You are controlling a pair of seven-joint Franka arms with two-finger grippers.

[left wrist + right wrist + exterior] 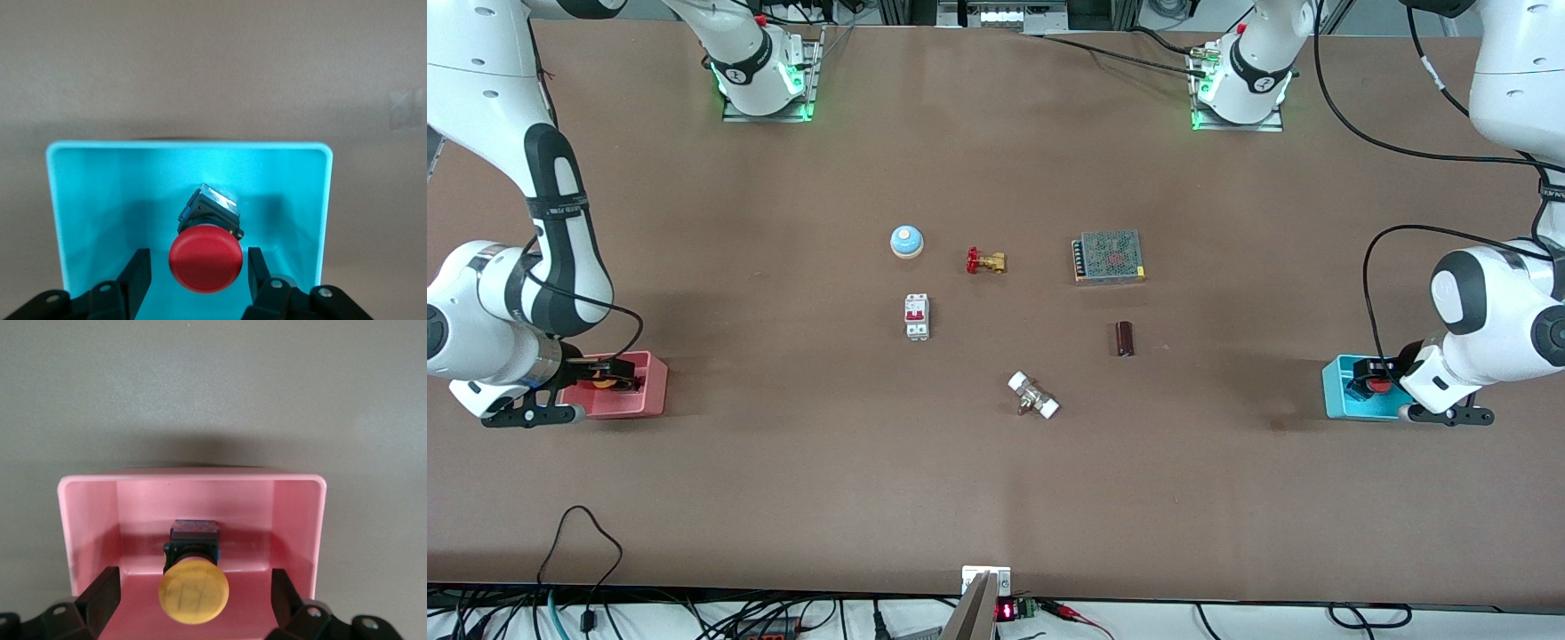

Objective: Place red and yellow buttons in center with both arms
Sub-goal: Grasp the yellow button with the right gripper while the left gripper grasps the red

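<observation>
The red button lies in the cyan bin at the left arm's end of the table. My left gripper is lowered into that bin, open, with one finger on each side of the red cap and a gap on both sides. In the front view this gripper is at the cyan bin. The yellow button lies in the pink bin at the right arm's end. My right gripper is open wide around it, not touching; it shows in the front view at the pink bin.
Around the bare brown center lie a blue dome bell, a brass valve, a metal power supply, a white breaker, a dark cylinder and a white-ended fitting.
</observation>
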